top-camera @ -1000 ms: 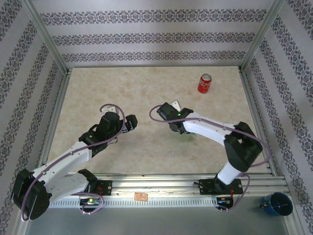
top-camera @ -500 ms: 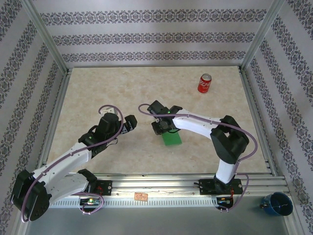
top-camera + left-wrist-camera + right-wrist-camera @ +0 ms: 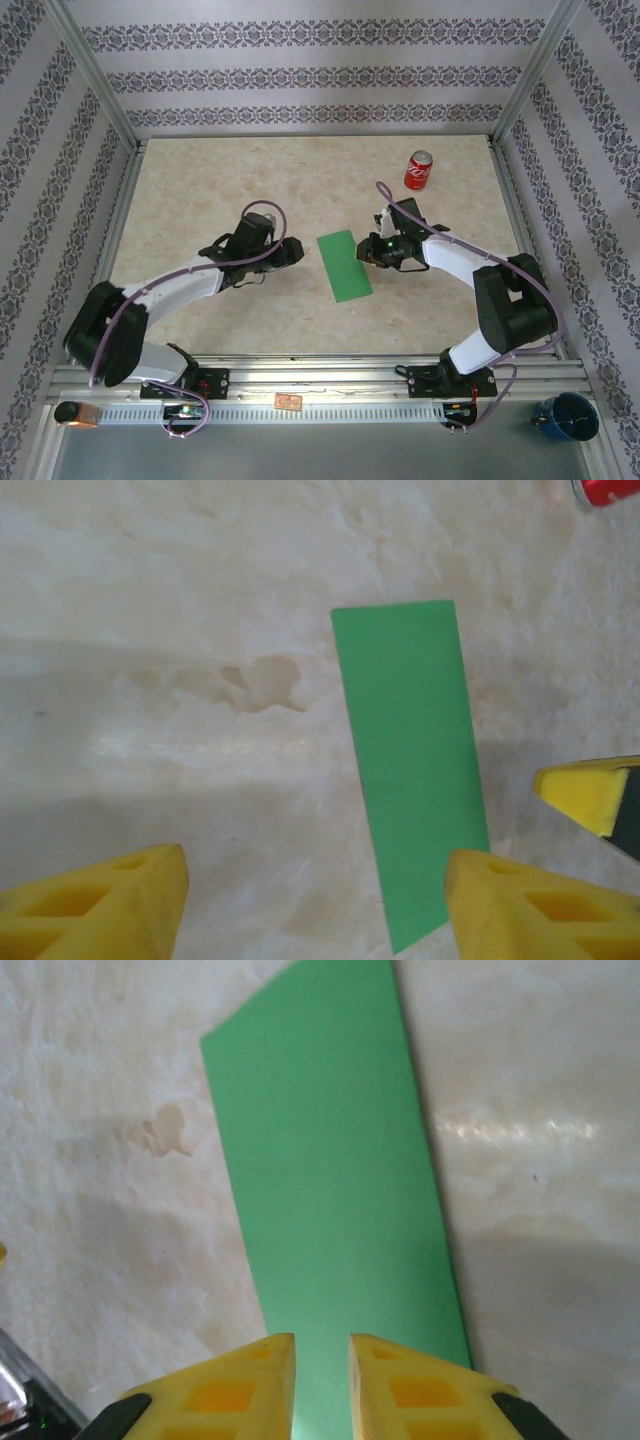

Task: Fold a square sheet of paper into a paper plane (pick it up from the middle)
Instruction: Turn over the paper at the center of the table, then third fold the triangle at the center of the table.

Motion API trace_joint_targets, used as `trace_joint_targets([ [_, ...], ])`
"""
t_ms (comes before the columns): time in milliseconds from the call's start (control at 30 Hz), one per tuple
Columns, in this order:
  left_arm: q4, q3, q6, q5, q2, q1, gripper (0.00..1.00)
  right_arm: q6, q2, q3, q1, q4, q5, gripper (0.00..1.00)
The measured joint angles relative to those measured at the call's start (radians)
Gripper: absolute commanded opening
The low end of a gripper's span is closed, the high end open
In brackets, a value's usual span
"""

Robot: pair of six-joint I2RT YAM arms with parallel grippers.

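Paper (image 3: 344, 265), folded to a narrow green strip, lies flat on the tabletop (image 3: 200, 190) between both arms. Right end effector (image 3: 322, 1380) has its yellow pads nearly together over the strip's edge; whether they pinch it is unclear. Left end effector (image 3: 315, 905) gapes wide beside the strip. A red can (image 3: 418, 171) stands well apart.

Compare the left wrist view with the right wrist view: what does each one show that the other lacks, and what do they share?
Left wrist view alone: a sliver of the red soda can at the top right corner, the left gripper with its yellow fingers spread wide, and a yellow fingertip of the other arm at the right edge. Right wrist view alone: the right gripper, its yellow fingers nearly together over the paper's near end, with a narrow gap between them. Both share the green paper, lying flat as a long folded strip on the marbled table.
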Motion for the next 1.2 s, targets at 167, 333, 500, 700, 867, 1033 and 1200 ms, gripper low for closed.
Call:
trace_joint_targets([
  [167,0.020,0.021,-0.008,0.068,0.081,-0.012,0.64,0.029,0.029,-0.051,-0.032,0.069,-0.079,0.12],
  [333,0.041,0.023,-0.020,0.108,0.113,-0.022,0.62,0.052,0.089,-0.055,-0.032,0.121,-0.104,0.09],
  [500,0.049,0.029,-0.031,0.131,0.137,-0.030,0.60,0.065,0.150,-0.055,-0.032,0.137,-0.092,0.08],
  [700,0.061,0.063,-0.035,0.155,0.183,-0.042,0.60,0.129,0.168,-0.095,-0.037,0.231,-0.112,0.06],
  [867,0.060,0.090,-0.038,0.161,0.222,-0.046,0.60,0.195,0.158,-0.137,-0.039,0.313,-0.120,0.04],
  [1033,0.061,0.139,-0.041,0.177,0.272,-0.046,0.56,0.256,0.145,-0.177,-0.039,0.388,-0.113,0.04],
  [1200,0.060,0.168,-0.055,0.179,0.313,-0.046,0.49,0.280,0.140,-0.185,-0.038,0.405,-0.105,0.04],
])
